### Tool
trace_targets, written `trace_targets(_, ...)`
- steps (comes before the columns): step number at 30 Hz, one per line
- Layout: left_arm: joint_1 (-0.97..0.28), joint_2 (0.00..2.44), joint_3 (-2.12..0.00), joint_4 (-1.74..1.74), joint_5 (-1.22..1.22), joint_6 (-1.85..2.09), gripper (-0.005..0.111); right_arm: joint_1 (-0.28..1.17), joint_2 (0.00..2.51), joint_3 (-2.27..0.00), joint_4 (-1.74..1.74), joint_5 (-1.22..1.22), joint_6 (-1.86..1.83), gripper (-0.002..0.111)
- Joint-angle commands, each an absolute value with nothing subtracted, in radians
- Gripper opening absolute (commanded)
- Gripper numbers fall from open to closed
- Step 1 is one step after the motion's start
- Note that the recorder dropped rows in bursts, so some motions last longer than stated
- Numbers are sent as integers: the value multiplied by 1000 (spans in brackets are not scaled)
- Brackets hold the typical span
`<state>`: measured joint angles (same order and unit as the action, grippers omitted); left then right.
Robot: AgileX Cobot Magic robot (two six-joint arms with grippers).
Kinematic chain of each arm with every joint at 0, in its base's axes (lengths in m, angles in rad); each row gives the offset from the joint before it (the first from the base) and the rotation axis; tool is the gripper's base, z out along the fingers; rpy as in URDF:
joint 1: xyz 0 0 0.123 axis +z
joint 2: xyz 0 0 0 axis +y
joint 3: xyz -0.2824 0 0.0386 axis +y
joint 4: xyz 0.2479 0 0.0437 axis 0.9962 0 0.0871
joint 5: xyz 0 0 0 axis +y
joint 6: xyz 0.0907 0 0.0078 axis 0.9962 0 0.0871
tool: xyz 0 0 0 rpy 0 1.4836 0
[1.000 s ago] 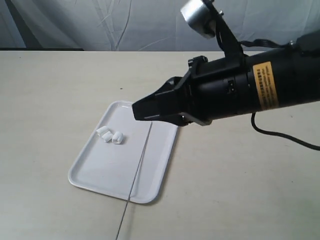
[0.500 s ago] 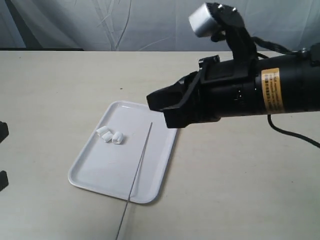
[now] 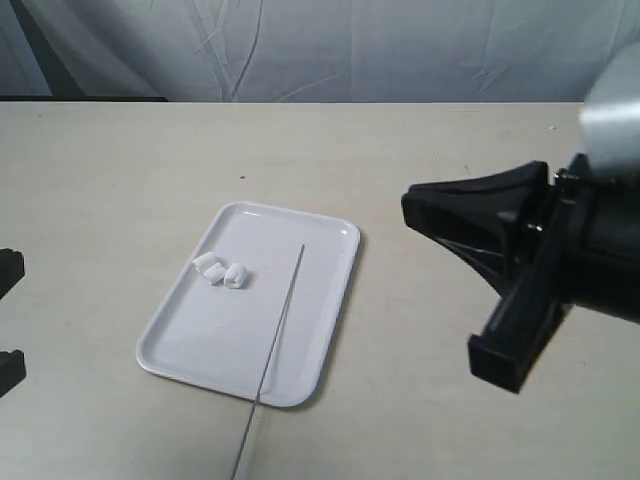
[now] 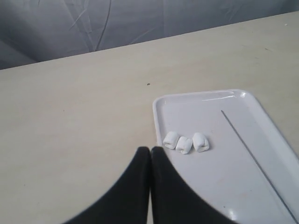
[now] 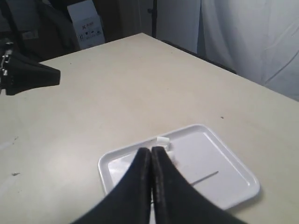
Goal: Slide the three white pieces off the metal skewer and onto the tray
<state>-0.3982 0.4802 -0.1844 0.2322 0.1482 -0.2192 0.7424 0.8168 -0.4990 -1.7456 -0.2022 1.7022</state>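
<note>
The three white pieces point(image 3: 220, 270) lie loose in a row on the tray point(image 3: 195, 345), near its far left rim. They also show in the left wrist view point(image 4: 186, 142). The metal skewer point(image 3: 281, 315) lies bare across the tray, its near end sticking out past the front rim. My left gripper point(image 4: 150, 149) is shut and empty, hovering high off to the left of the tray. My right gripper point(image 3: 406, 207) is off to the right of the tray, raised; its jaws point(image 5: 152, 149) are pressed together with nothing between them and partly hide the pieces point(image 5: 162, 140).
The tan table point(image 3: 420, 150) stretches around the tray. Black parts of the left arm point(image 3: 6, 268) poke in at the left edge. A grey curtain point(image 3: 330, 45) hangs behind the table.
My right gripper has drawn back from over the tray's far end to the right, closer to the camera. The left arm's parts have come into view at the left edge. Skewer and pieces have not moved.
</note>
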Motion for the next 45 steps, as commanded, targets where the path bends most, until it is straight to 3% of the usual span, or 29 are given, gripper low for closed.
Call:
trace_targets(1, -401, 482, -181, 270, 134, -227, 0, 745, 709, -462, -1744, -220, 1705, -1)
trace_targets(8, -391, 457, -181, 270, 134, -225, 0, 739, 578, -429, -1737, -42, 1705, -1)
trace_targets(15, -160, 190, -177, 196, 203, -227, 0, 502, 378, -219, -1737, -21, 1705, -1)
trace_targets(18, -96, 13, -175, 109, 304, -227, 0, 486, 375, -150, -1737, -10, 1705, -1)
trace_targets(22, -91, 0, -153, 107, 360, -226, 0, 489, 302, -143, -1737, -11, 1700, -1)
trace_targets(24, -91, 0, -115, 107, 360, -226, 0, 489, 226, -111, -1600, 52, 1618, -1)
trace_targets(30, -23, 0, 0, 104, 339, -223, 0, 480, 0, -40, -623, 415, 806, -1)
trace_targets(32, 3, 0, 0, 114, 329, -223, 0, 451, 0, -38, -589, 486, 735, -1)
trace_targets(37, 48, 0, 0, 111, 328, -223, 0, 293, 0, 0, -625, 323, 652, -1)
trace_targets(45, 55, 0, 0, 127, 310, -159, 0, 29, 0, 0, -360, 301, 450, -1)
